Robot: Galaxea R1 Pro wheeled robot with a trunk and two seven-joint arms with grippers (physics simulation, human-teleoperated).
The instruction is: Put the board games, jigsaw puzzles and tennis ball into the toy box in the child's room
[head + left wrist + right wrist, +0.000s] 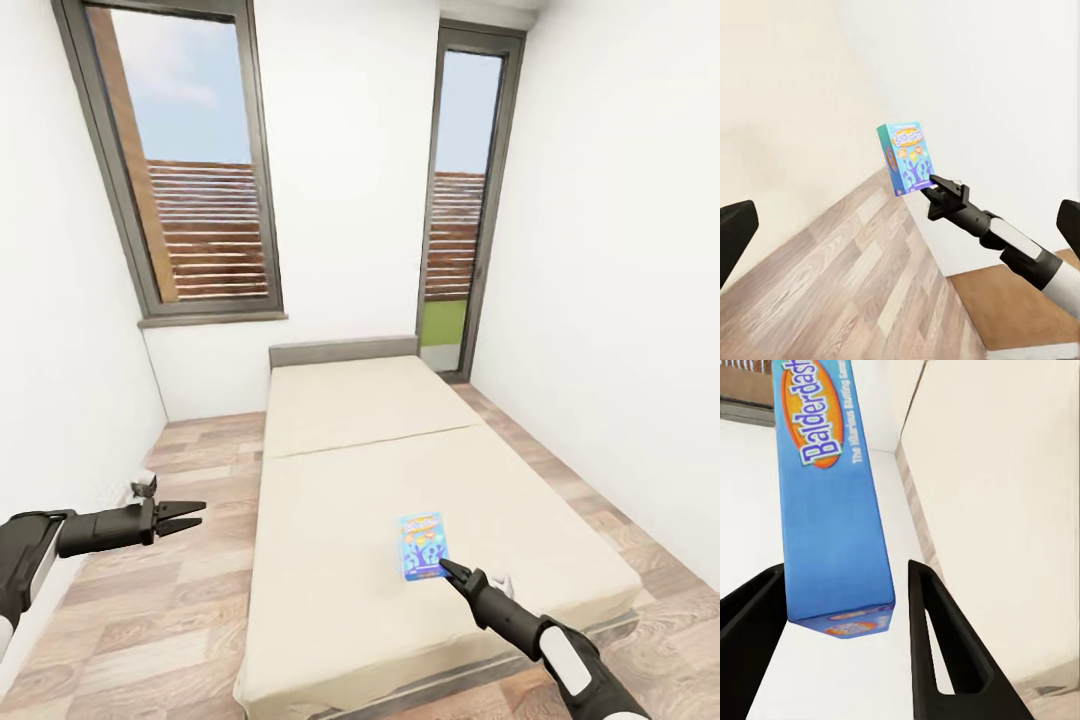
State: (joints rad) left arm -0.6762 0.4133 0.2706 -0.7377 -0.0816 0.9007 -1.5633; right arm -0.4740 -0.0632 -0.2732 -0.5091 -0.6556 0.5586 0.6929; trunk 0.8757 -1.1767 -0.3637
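Held in the air by the right gripper, above the beige mattress of the bed, toward its foot on the robot's right-hand side, is the blue board game, its printed face in view. In the right wrist view the lettering "Balderdash" reads along the box. The right gripper grips the box's near short edge; seen from the wrist, its two dark fingers stand spread on either side of the box's end, with the left finger against it, so the tool is holding the box. The left wrist view shows the same scene from the side: the box with the right gripper at its edge, the dark forearm running back to a white sleeve.

The left gripper hangs over the wood-plank floor beside the bed, well apart from the box; its fingers frame the left wrist view at opposite edges, spread wide.

Two tall windows stand in the white wall behind the grey headboard.
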